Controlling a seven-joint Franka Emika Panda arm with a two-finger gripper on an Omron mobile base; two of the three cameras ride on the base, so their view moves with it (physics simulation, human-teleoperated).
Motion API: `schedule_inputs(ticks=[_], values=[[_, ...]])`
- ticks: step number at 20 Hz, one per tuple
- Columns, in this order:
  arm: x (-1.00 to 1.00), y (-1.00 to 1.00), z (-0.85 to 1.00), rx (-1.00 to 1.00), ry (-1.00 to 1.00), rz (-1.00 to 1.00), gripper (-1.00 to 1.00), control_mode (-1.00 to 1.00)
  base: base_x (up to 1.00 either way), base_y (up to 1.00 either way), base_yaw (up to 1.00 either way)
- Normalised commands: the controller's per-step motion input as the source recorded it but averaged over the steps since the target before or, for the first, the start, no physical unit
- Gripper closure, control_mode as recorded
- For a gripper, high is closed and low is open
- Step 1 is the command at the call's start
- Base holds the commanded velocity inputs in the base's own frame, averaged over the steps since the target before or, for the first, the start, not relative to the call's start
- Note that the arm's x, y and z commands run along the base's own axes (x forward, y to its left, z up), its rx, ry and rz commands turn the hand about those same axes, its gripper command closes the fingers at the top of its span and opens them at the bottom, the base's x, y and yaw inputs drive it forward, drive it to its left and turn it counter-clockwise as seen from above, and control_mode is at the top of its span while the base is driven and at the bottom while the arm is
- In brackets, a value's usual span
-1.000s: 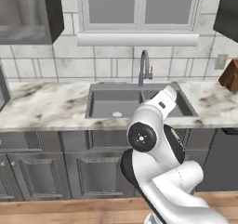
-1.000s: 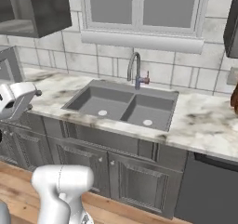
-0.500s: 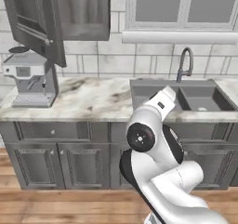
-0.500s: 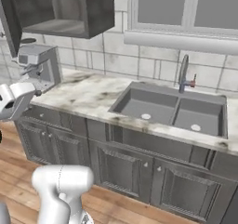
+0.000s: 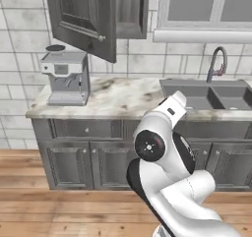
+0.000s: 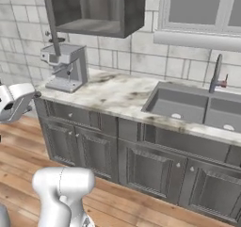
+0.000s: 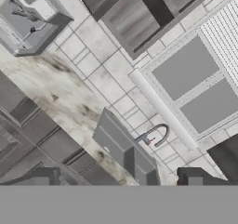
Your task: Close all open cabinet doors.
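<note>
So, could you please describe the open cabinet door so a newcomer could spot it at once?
Start at the marble counter left of the sink. Above the coffee machine hangs a dark grey wall cabinet; its cabinet door alone swings out into the room.

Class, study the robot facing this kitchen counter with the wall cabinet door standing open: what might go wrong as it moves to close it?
1. The open cabinet door hangs out just above the coffee machine; an arm reaching for it may knock the machine.
2. The door's knob is small, so a push could slip off.
</note>
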Motion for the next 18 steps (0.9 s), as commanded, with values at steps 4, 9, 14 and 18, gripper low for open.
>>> schedule_inputs(ticks=[4,9,14,18], values=[[0.0,0.0,0.0,0.0,0.0,0.0,-1.0,1.0,0.06,0.7,0.0],[0.0,0.0,0.0,0.0,0.0,0.0,-1.0,1.0,0.37,0.67,-0.01],[0.0,0.0,0.0,0.0,0.0,0.0,-1.0,1.0,0.38,0.57,-0.05],[0.0,0.0,0.0,0.0,0.0,0.0,-1.0,1.0,0.5,0.35,-0.18]])
